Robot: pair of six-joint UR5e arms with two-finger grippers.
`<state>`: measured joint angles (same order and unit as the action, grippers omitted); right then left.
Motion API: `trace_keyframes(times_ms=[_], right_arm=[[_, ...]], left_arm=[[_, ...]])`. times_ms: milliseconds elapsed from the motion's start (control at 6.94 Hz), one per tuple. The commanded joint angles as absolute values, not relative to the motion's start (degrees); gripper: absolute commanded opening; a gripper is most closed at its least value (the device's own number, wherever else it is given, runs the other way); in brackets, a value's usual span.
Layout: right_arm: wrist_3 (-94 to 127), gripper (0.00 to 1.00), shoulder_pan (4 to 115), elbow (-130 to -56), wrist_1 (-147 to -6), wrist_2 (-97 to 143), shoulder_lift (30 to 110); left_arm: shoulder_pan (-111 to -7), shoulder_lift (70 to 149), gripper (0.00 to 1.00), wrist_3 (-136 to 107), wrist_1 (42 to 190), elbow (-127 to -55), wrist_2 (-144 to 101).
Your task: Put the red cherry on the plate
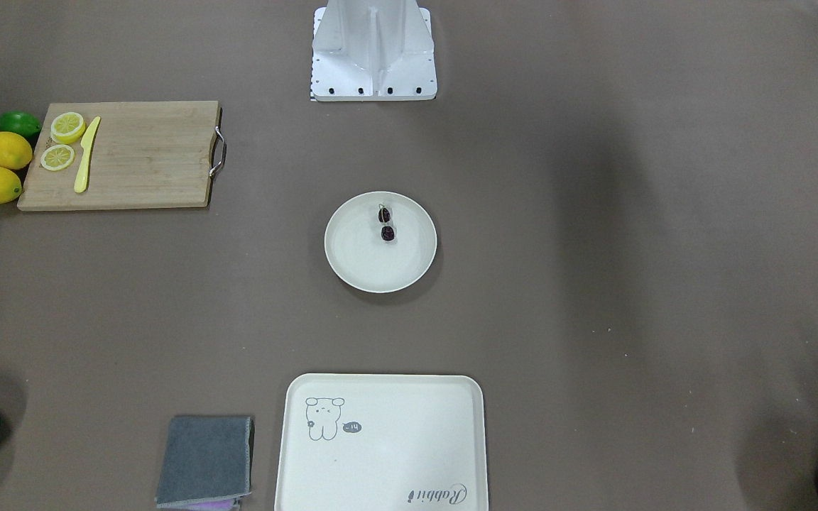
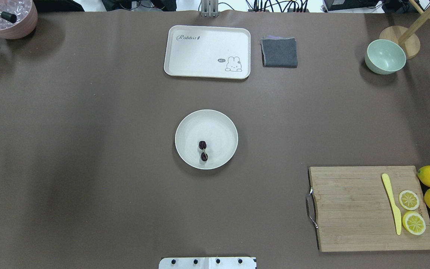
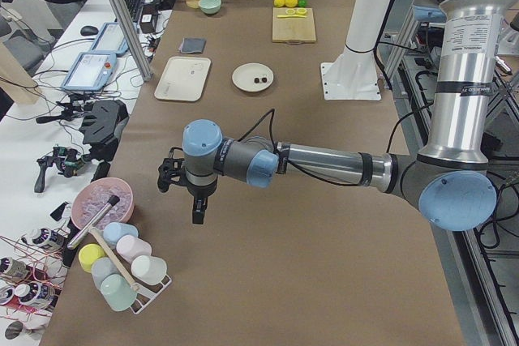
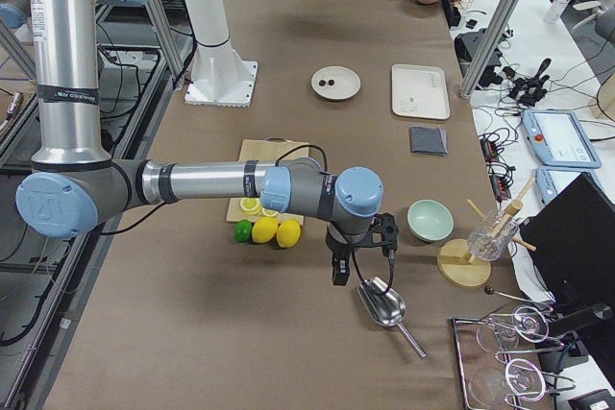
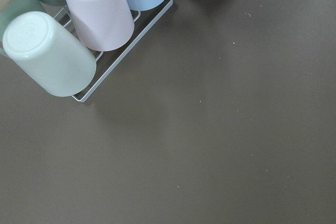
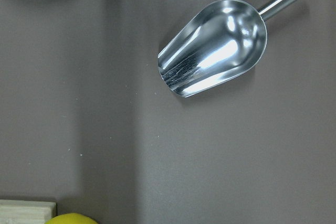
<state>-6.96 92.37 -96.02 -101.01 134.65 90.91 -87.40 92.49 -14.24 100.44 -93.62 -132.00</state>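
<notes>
A: Entry one, red cherry (image 2: 203,150): status?
B: Lying on the plate (image 2: 220,125), near its middle, far from both sets of fingers. Placement judged complete.
A: Left gripper (image 3: 197,210)?
B: Over bare table beside a pale pink cup (image 5: 97,11). Nothing visibly held. Finger gap cannot be told.
A: Right gripper (image 4: 338,274)?
B: Above a metal scoop (image 6: 215,45), not touching. Gap likewise cannot be told.
</notes>
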Motion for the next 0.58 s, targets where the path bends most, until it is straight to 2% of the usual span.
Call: trace_keyframes(times_ms=[0,432], right_arm=[[-6.42,1.0,92.37,-95.8,-100.99,134.65,90.79],[-6.42,1.0,92.81,-95.89,-100.9,134.65,90.79]], left_arm=[[-88.59,91.5,0.98,-14.24,100.37,-93.87,-132.01],[-88.59,91.41,0.98,-14.24,100.46,-93.69,-131.92]])
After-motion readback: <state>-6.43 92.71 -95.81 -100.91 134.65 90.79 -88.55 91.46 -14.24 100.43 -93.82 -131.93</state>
